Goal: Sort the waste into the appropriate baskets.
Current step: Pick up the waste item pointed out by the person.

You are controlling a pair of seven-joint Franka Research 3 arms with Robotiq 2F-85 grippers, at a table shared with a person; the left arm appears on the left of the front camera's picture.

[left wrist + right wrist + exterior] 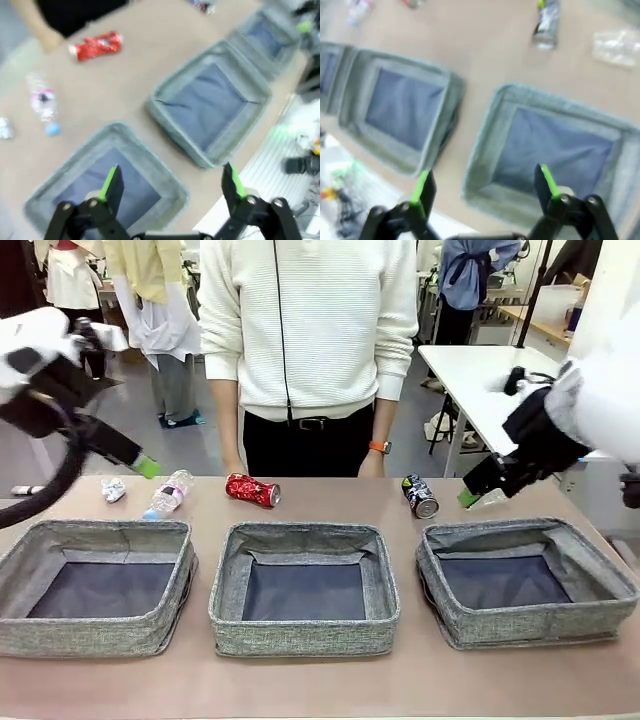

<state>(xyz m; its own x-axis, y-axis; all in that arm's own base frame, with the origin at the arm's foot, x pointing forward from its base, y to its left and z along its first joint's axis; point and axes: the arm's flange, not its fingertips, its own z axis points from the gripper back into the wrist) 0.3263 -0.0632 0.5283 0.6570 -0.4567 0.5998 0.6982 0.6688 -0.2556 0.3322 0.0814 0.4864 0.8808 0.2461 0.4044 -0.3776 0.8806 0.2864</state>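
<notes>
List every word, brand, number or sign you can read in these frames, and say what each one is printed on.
No text is legible in any view.
red can: white print, too small and blurred to read.
dark can: green and white marks, unreadable.
clear bottle: a label, too blurred to read.

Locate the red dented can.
In the front view the red can lies on its side just beyond the middle basket, between the clear bottle on its left and the dark can on its right.
</notes>
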